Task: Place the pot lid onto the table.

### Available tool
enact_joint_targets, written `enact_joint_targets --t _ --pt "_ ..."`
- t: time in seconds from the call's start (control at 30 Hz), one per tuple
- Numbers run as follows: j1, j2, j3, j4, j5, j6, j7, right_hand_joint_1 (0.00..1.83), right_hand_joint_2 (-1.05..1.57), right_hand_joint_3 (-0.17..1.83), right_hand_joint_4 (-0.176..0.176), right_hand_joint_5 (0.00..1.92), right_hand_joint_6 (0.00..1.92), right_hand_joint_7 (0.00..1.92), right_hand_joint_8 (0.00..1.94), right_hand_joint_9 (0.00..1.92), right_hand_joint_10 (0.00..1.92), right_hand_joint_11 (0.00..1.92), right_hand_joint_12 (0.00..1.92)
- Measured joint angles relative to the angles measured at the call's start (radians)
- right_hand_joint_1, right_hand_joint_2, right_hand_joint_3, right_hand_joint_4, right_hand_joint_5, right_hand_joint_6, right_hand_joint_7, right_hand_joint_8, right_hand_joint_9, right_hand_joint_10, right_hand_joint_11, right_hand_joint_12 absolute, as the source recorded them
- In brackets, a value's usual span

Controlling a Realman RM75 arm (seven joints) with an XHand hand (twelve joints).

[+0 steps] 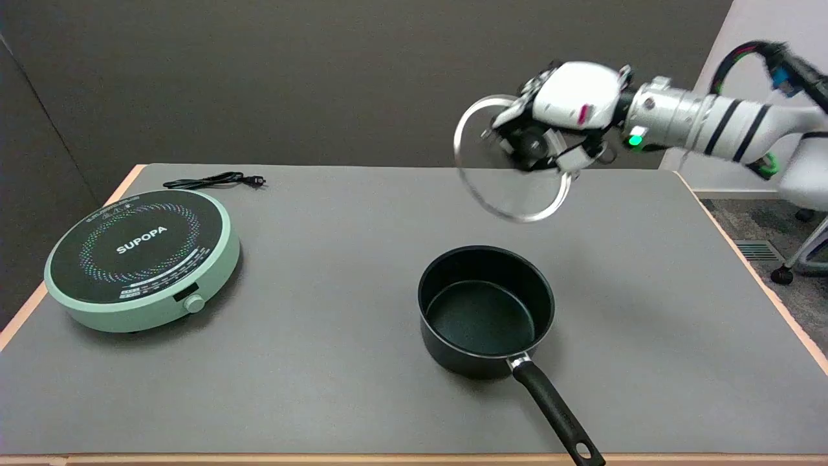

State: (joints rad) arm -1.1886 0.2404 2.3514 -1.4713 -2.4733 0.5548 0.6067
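R arm comes in from upper right, forearm roughly level, high above the bench (pixel 362 388). Right hand (pixel 563 116) sits at arm's end, white back facing up and toward camera, fingers curled down and in around the dark knob of the pot lid (pixel 482 188); hand grips lid by that knob. Lid is in the air, above and a bit behind the pot (pixel 485 310), well clear of its rim, not touching bench. Lid is glass w/ metal rim, tilted steeply: its face turned partly toward camera and left, lower edge hanging down toward the pot, upper edge near the fingers. Round, so no real long axis; rim ring reads as a slanted oval. Hard to make out: knob mostly hidden under fingers, fingertip contact can't be resolved; lid and arm slightly blurred; glass see-through so only rim is clear. Arm's far part cut off at right edge. Pot is uncovered, upright on bench, black handle pointing toward near-right edge, tip nearly at frame bottom. Green cooktop (pixel 142 259) at left, well apart, cord (pixel 213 180) behind it.
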Motion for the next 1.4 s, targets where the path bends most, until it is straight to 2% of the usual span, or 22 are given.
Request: enact_joint_targets --t 0.13,0.17,0.23,0.4,0.77,1.13,1.4 --pt "0.006 -0.037 0.042 0.046 0.0 -0.03 -0.001 1.37 0.81 0.65 0.176 0.61 1.39 0.94 1.26 0.86 1.44 0.69 1.12" --pt "0.006 -0.045 0.052 0.056 0.0 -0.038 -0.001 1.37 0.8 0.67 0.176 0.61 1.4 0.95 1.26 0.86 1.45 0.69 1.16" --pt "0.005 -0.063 0.074 0.078 0.0 -0.055 -0.002 1.37 0.79 0.7 0.176 0.58 1.46 0.94 1.27 0.86 1.47 0.67 1.39" --pt "-0.005 -0.106 0.122 0.124 0.0 -0.094 -0.004 1.37 0.83 0.65 0.176 0.55 1.46 0.91 1.3 0.82 1.49 0.65 1.49" --pt "-0.022 -0.19 0.162 0.157 0.0 -0.232 -0.005 1.37 0.8 0.69 0.176 0.57 1.5 0.93 1.29 0.85 1.5 0.67 1.45" --pt "-0.013 -0.292 0.143 0.072 0.005 -0.439 -0.003 1.37 0.78 0.71 0.176 0.57 1.51 0.94 1.29 0.85 1.51 0.67 1.43" --pt "-0.007 -0.352 0.104 0.029 0.056 -0.528 -0.003 1.37 0.78 0.72 0.176 0.57 1.52 0.94 1.29 0.86 1.52 0.67 1.42"
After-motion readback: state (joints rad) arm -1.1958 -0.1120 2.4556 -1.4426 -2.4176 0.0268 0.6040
